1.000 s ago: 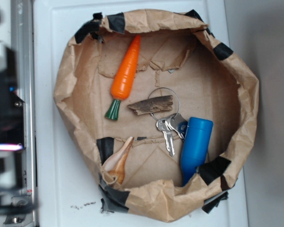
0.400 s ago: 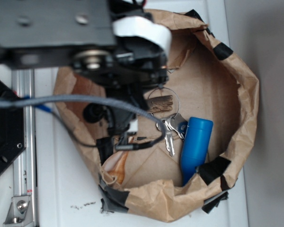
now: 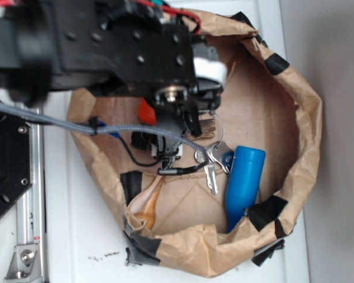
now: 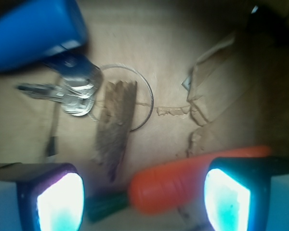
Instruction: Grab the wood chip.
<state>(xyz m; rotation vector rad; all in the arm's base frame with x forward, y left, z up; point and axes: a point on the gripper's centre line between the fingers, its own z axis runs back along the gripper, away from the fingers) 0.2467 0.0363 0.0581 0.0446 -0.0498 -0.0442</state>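
From the outside view you mostly see the black arm (image 3: 106, 47) covering the left half of the paper bag (image 3: 307, 135), with just the right end of the wood chip (image 3: 207, 128) poking out past it, next to the keys (image 3: 213, 162) and the blue tube (image 3: 243, 183). A seashell (image 3: 146, 205) sits near the bottom edge. The wrist view gives you the whole chip (image 4: 114, 126), lying across a key ring (image 4: 135, 98), with the carrot toy (image 4: 183, 180) just beside it. The gripper (image 4: 143, 195) has its fingers (image 4: 60, 202) spread wide, holding nothing.
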